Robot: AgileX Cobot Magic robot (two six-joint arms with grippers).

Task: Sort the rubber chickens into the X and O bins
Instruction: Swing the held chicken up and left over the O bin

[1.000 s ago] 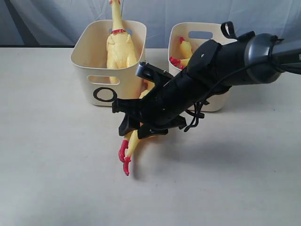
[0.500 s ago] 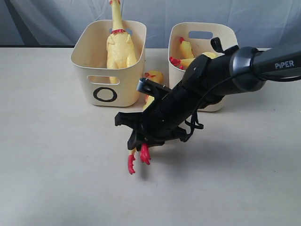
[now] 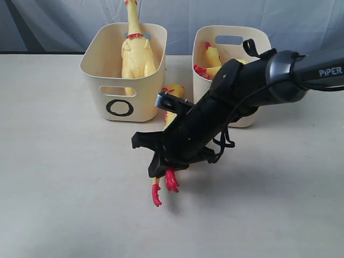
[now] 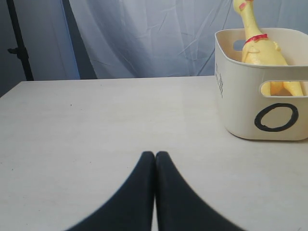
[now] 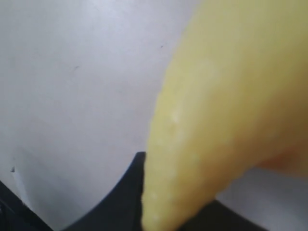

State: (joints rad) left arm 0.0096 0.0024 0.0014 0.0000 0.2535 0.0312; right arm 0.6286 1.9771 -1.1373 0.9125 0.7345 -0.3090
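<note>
My right gripper reaches across the middle and is shut on a yellow rubber chicken. The chicken's red feet dangle just over the table and its head shows between the two bins. The O bin holds an upright chicken. The other cream bin holds another chicken; my arm hides its mark. In the left wrist view my left gripper is shut and empty, well short of the O bin. It does not show in the exterior view.
The black right arm crosses in front of the right bin. A blue-grey curtain hangs behind the table's far edge. Bare tabletop lies in front of the bins.
The right gripper has moved slightly toward the front of the table with the chicken. The red feet still hang down.
</note>
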